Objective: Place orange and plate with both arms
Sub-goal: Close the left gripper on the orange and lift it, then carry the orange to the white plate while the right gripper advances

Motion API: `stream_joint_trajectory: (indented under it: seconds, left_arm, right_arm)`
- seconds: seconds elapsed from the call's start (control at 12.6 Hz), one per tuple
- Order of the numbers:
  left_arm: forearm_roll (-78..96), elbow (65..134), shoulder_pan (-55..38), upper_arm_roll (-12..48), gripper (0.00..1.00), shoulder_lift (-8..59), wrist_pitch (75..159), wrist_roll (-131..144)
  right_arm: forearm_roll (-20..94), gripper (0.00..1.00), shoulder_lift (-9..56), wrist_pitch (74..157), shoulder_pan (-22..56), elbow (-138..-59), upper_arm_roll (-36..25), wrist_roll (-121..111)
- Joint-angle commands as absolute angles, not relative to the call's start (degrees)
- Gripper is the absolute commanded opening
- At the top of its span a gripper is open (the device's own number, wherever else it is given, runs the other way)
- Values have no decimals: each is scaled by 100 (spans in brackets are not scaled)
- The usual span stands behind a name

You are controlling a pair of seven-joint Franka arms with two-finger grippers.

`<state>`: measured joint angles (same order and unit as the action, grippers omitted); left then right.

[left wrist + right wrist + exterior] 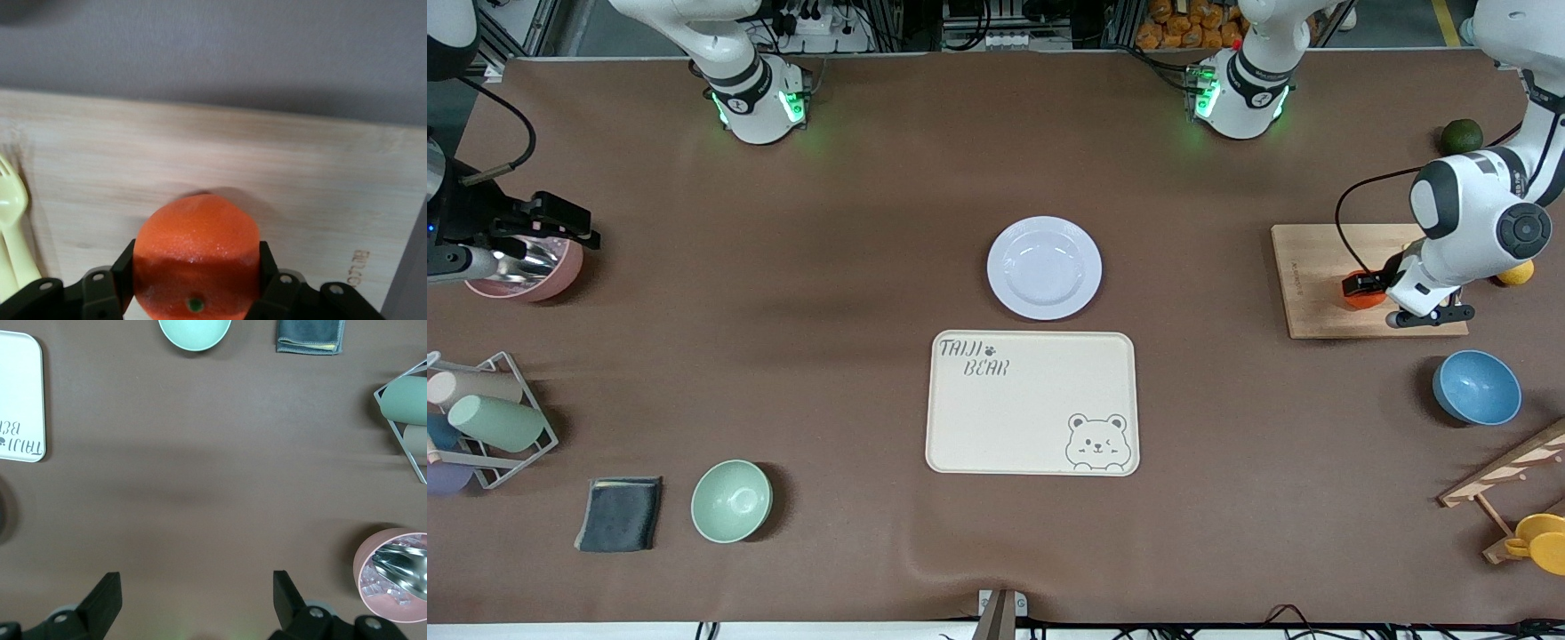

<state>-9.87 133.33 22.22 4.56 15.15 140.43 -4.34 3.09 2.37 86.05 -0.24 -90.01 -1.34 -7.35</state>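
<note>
The orange (1362, 293) is on a wooden cutting board (1316, 267) at the left arm's end of the table. My left gripper (1366, 286) is shut on it. In the left wrist view the fingers (124, 267) press both sides of the orange (197, 243); I cannot tell whether it rests on the board (220, 153) or hangs just above it. The pale lavender plate (1044, 268) sits empty mid-table, just farther from the front camera than a cream bear tray (1032, 403). My right gripper (551, 222) is open and empty (197, 587) over bare table beside a pink bowl (529, 271).
A lemon (1516, 273) lies by the board and a pale yellow fork (13, 220) lies on it. A dark green fruit (1462, 136), blue bowl (1476, 387) and wooden rack (1507, 484) are at the left arm's end. A mint bowl (731, 500), grey cloth (619, 513) and cup rack (489, 418) are at the right arm's end.
</note>
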Motion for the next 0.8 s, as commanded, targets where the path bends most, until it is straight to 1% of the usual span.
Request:
stream_joint_trajectory:
  seconds: [0.0, 0.16, 0.32, 0.4, 0.48, 0.56, 0.72]
  left_arm:
    - [-1047, 13053, 2224, 850, 0, 1380, 13801, -317]
    - [-1011, 12449, 2232, 1517, 0, 1292, 12777, 269]
    - [-766, 11710, 2215, 2404, 0, 1388, 11825, 954]
    - [-591, 11568, 2119, 2826, 0, 1406, 11708, 1454]
    - [-554, 11471, 1927, 3126, 0, 1458, 11707, 2033]
    - [-554, 11400, 1577, 3294, 0, 1520, 11707, 2735]
    - [-545, 11111, 576, 3331, 0, 1782, 11707, 4142]
  right_arm:
    - [500, 100, 237, 8587, -70, -9035, -132, -747]
    - [562, 100, 299, 8578, -79, -9044, -141, -738]
    - [562, 100, 316, 8569, -97, -9044, -141, -738]
    - [562, 100, 343, 8578, -123, -9044, -141, -738]
    - [571, 100, 351, 8578, -132, -9044, -132, -738]
    - [606, 100, 369, 8578, -149, -9044, -141, -738]
    - [1122, 100, 422, 8587, -350, -9166, -141, -756]
